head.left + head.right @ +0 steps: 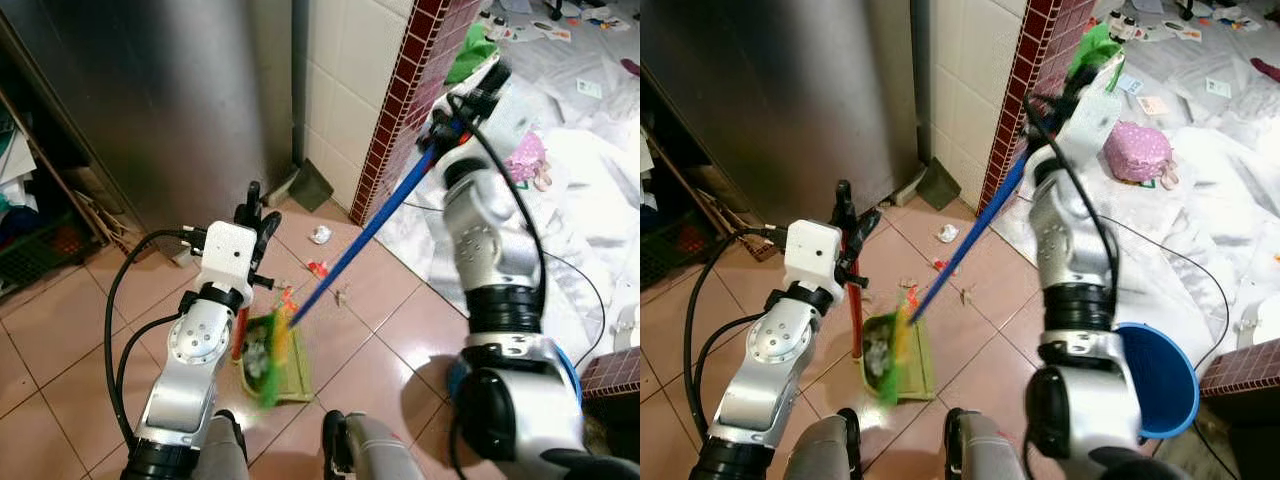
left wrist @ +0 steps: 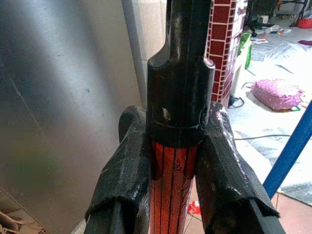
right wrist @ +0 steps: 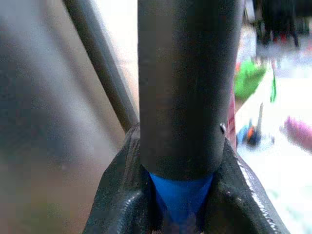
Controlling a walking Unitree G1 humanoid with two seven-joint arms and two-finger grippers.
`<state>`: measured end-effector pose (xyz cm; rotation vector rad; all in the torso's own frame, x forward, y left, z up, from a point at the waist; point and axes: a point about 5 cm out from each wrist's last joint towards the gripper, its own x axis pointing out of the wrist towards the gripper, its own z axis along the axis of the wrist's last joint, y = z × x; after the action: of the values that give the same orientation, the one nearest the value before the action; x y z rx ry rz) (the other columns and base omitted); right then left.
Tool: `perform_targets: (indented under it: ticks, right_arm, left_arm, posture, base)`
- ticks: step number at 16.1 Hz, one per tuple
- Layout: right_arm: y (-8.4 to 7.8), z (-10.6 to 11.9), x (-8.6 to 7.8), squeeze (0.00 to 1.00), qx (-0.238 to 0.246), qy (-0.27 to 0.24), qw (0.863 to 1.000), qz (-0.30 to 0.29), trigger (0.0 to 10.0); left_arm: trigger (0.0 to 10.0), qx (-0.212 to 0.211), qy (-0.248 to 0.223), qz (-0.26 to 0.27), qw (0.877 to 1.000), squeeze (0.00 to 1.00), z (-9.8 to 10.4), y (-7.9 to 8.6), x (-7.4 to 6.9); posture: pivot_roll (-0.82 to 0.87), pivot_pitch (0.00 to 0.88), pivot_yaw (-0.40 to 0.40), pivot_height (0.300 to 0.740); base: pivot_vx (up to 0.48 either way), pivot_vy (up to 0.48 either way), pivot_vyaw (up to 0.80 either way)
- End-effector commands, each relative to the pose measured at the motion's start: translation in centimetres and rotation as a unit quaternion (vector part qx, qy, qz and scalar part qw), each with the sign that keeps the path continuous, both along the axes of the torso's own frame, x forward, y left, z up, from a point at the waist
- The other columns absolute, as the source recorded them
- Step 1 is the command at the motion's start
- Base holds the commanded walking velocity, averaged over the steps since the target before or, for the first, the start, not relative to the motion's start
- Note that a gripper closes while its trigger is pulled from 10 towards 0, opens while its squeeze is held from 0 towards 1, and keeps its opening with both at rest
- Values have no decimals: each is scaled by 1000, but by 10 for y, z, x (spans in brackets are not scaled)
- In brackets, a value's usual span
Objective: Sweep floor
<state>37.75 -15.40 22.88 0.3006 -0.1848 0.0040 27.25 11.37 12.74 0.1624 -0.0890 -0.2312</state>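
- Blue broom handle [image 1: 375, 225] runs on a slant from upper right of the frame down to centre, where its yellow-green bristles [image 1: 277, 345] sit right in the green dustpan [image 1: 288, 372].
- Right gripper [image 3: 178, 195] is pinching that handle near its black top end, fingers pressed against both sides.
- Left gripper [image 2: 178, 170] is clamped on the dustpan's red upright handle [image 1: 854, 300], left of centre, holding the pan flat on the pink tiles [image 1: 60, 340].
- Step in hand, by my read: brushing debris into the pan, and some grey litter already lies inside.
- Scraps are left: a white crumpled bit [image 1: 320, 235] and a red scrap [image 1: 317, 268] sit on the tiles above the pan, near the red-brick wall edge [image 1: 400, 110].
- Next move calls for reaching the bristles out past those scraps and drawing them back toward the pan mouth, pan kept steady.
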Motion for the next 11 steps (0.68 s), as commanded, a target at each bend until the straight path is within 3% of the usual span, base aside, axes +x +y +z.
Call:
perform_targets:
  ticks: [1,3,7,9,11]
  right_arm:
    - [-8,42,-8,0,-51,-101,994,-10,10000]
    - [-15,41,-11,0,-61,-97,993,-13,10000]
    - [-35,11,-17,0,-90,-61,993,-39,10000]
    - [-41,-14,-23,0,-126,-16,990,-57,10000]
    - [-39,-35,-28,0,-140,19,988,-65,10000]
  left_arm:
    - [10000,-1,-19,1,1000,0,6,0,1]
    - [10000,-1,-18,1,1000,0,6,0,1]
    - [10000,-6,-18,6,1000,0,6,3,-1]
    - [10000,-22,-20,16,999,0,8,6,-2]
    - [10000,-25,-16,13,999,0,9,9,-2]
  posture:
    - [-25,193,-76,740]
    - [-34,192,-70,740]
    - [-28,190,-62,740]
    - [-25,190,-61,740]
    - [-28,190,-67,740]
  base:
    - [0,0,0]
    - [0,0,0]
    - [0,0,0]
    - [0,0,0]
    - [0,0,-628]
